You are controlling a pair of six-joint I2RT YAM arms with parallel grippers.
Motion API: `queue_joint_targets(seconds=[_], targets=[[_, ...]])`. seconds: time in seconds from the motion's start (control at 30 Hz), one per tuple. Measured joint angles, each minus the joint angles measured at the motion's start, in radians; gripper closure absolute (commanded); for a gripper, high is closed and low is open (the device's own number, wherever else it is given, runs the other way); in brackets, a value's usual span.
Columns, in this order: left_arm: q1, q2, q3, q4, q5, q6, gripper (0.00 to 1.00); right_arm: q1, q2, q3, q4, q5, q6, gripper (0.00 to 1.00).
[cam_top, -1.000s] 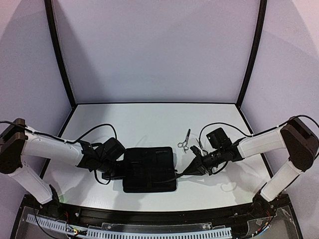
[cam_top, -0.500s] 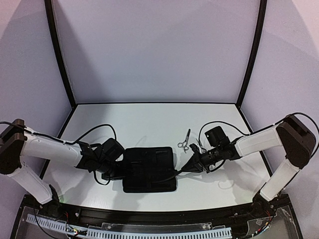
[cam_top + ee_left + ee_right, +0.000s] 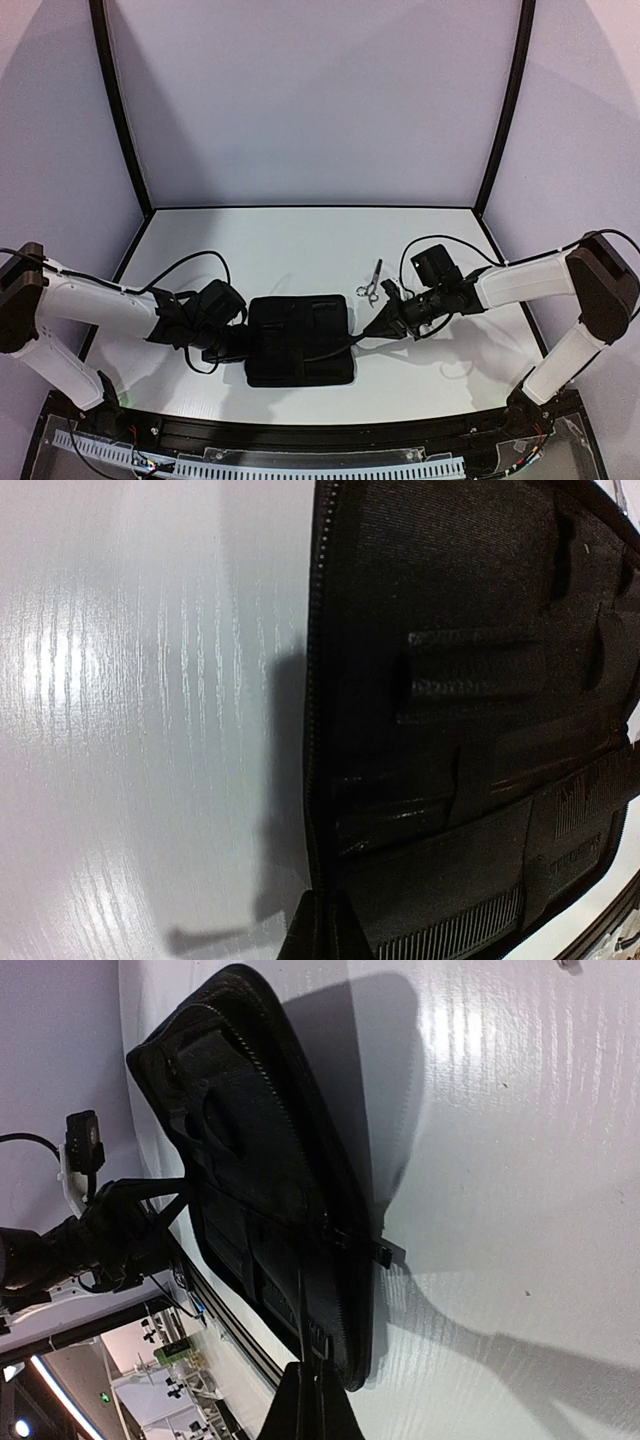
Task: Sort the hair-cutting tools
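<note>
Left gripper (image 3: 240, 347) was shut, its tip on the case's (image 3: 300, 372) left edge | right gripper (image 3: 374, 330) pinched a thin black thing, likely a comb (image 3: 302, 1315), at the case's right edge | scissors (image 3: 370, 283) lay loose just past the case's far right corner | sorting looked mostly undone

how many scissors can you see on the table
1. The scissors lie on the table just beyond the case's far right corner. Another pair may be hidden under the right arm or inside the case.
</note>
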Motion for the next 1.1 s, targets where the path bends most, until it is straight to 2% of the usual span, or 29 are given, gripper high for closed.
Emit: queue_joint_targets(seconds=[0.6, 1.1], targets=[[0.0, 0.0, 0.0, 0.0, 0.008, 0.0, 0.99, 0.08, 0.144, 0.095, 0.052, -0.023, -0.038, 1.0], [0.007, 0.001, -0.003, 0.004, 0.018, -0.035, 0.99, 0.14, 0.18, 0.088, 0.166, 0.018, 0.065, 1.0]])
